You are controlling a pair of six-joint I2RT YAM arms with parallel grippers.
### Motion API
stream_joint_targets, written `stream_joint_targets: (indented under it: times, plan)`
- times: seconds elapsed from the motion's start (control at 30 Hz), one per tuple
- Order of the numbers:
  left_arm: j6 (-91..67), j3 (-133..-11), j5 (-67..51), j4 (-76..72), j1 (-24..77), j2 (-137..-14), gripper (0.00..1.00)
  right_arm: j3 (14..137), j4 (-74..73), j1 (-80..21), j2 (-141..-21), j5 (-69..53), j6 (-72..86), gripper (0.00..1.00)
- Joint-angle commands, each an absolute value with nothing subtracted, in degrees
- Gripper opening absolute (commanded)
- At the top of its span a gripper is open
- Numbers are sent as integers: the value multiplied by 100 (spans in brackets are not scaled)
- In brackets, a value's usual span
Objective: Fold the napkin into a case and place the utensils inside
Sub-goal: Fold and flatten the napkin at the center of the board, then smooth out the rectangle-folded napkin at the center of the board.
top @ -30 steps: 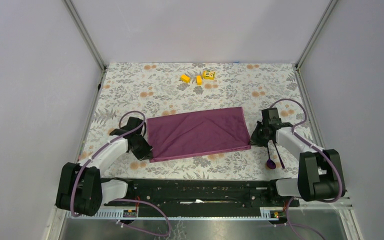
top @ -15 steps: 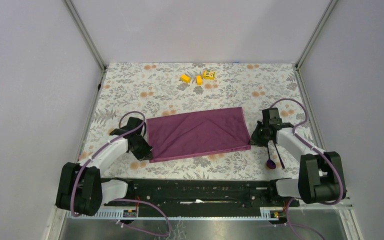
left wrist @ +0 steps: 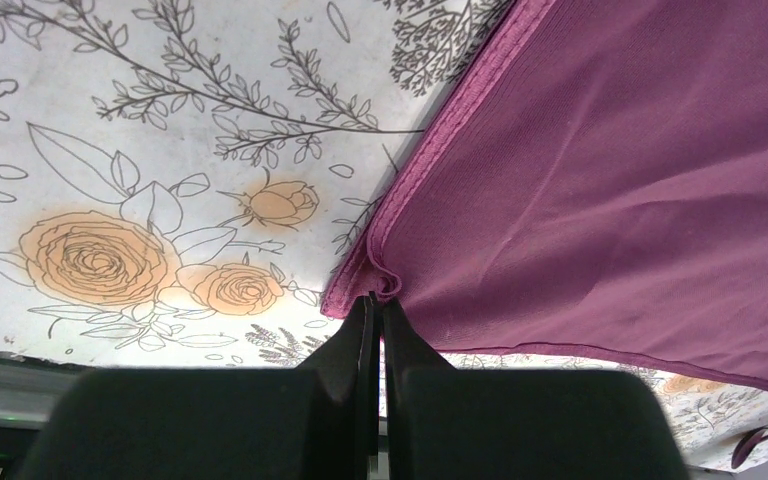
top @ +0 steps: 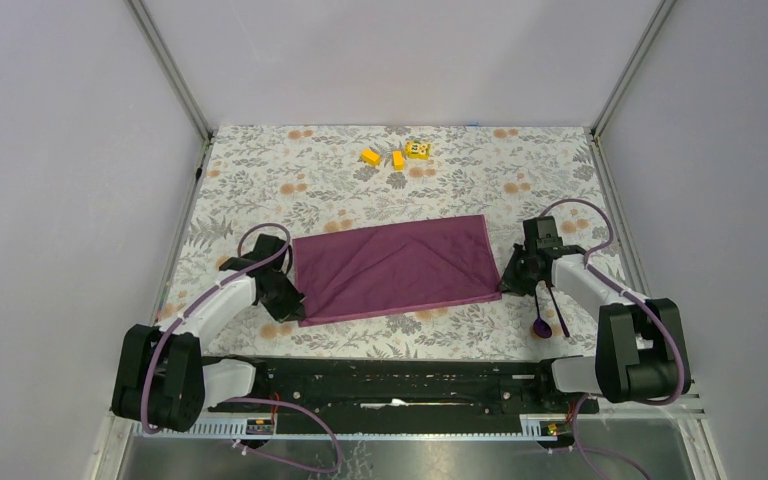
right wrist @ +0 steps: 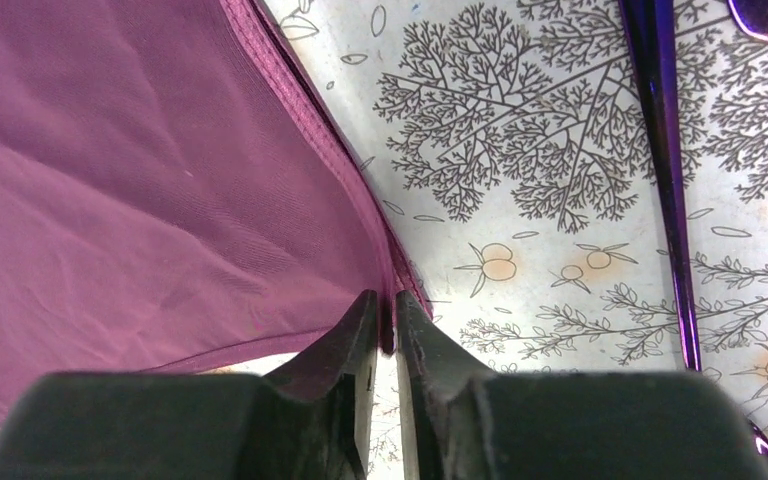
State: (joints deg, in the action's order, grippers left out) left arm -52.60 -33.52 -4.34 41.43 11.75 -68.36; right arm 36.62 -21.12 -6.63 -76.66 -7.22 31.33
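Note:
The plum-purple napkin [top: 392, 265] lies folded into a wide rectangle on the floral tablecloth. My left gripper [top: 295, 300] is shut on its near left corner, and the hem bunches at the fingertips [left wrist: 378, 298] in the left wrist view. My right gripper [top: 505, 283] sits at the near right corner. Its jaws stand slightly apart, with the napkin's hem [right wrist: 400, 275] still between them. The dark purple spoon [top: 543, 322] lies just right of the right gripper, with the slim fork [top: 560, 318] beside it. One utensil handle [right wrist: 668, 170] shows in the right wrist view.
Three small yellow blocks [top: 397, 155] sit near the far edge of the tablecloth [top: 290, 190]. Grey walls with metal frame posts close in the table on the left, right and far sides. The arms' base rail [top: 390, 385] runs along the near edge.
The right gripper's jaws have parted a little around the napkin's corner. The left gripper stays shut and neither arm has visibly moved.

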Motion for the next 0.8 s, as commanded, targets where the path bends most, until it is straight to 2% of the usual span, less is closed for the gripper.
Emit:
stream_joint_targets:
  times: [0.0, 0.1, 0.17, 0.3, 0.37, 0.47, 0.63, 0.77]
  plan:
    - [-5343, -3500, -493, 4425, 1178, -6752, 0, 3721, -2434, -655, -7463, -867, 3076, 21]
    - [-5371, -3570, -606, 4655, 1182, -6539, 4, 3818, -2764, -646, -7253, -778, 3087, 33]
    - [-5383, -3623, -717, 4844, 1180, -6373, 16, 3905, -2998, -648, -7143, -764, 3097, 48]
    - [-5283, -3939, -697, 5290, 1178, -6019, 38, 4123, -3292, -650, -6846, -748, 3052, 59]
    - [-5214, -4165, -610, 5479, 1178, -5938, 49, 4241, -3230, -650, -6644, -939, 2998, 69]
    - [-5169, -4389, -725, 5454, 1178, -5926, 55, 4282, -2839, -650, -6674, -1424, 2923, 79]
    - [-5093, -4127, -1461, 4320, 1178, -6333, 65, 4283, -2068, -650, -7448, -2375, 2866, 84]
    - [-5079, -3830, -1601, 3577, 1178, -6764, 66, 4095, -1573, -650, -7905, -2578, 2960, 84]
